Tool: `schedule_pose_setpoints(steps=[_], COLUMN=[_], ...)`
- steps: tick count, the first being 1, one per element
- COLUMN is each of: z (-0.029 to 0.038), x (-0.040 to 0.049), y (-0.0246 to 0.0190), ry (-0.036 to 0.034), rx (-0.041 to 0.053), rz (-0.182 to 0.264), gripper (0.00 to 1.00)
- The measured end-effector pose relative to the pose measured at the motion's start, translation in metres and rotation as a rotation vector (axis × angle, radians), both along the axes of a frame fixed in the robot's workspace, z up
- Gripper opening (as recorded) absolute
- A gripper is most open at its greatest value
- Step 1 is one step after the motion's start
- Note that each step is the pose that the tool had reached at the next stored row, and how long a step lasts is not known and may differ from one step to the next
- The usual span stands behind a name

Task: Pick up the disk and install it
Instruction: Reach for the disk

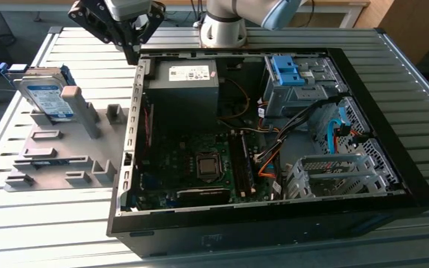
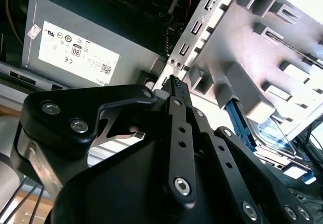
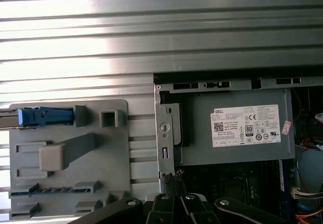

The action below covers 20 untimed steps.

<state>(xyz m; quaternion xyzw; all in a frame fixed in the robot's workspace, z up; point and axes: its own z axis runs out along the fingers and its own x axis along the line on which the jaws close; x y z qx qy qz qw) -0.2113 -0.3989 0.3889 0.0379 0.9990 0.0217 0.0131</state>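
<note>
The disk [image 1: 44,96], a silver drive with a white-and-blue label in a blue rail frame, leans upright in a grey fixture [image 1: 51,151] at the exterior view's left. Edge-on, the disk [image 3: 44,117] appears as a blue strip in the first wrist view, and a grey post partly hides the disk [image 2: 275,133] in the second wrist view. My gripper [image 1: 134,57] hangs above the computer case's back left corner, to the right of the disk and apart from it. Its fingers meet at the gripper [image 2: 174,80] tip, shut with nothing between them, and the gripper [image 3: 171,176] points at the case edge.
The open computer case [image 1: 393,212] fills the middle and right of the slatted table [image 1: 51,223]. Inside are a grey power supply [image 1: 185,84] with a white sticker, a blue bracket [image 1: 285,70] on the drive bay, loose cables [image 1: 334,131] and a metal cage [image 1: 334,173].
</note>
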Motion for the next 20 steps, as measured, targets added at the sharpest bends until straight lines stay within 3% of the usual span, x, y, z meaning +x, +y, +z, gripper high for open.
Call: schedule_pose_setpoints(steps=[20], z=[-0.0013], x=[-0.0181], y=[0.0], ry=[0.0001], rx=[-0.0001], rz=[0.0], gripper=[0.11])
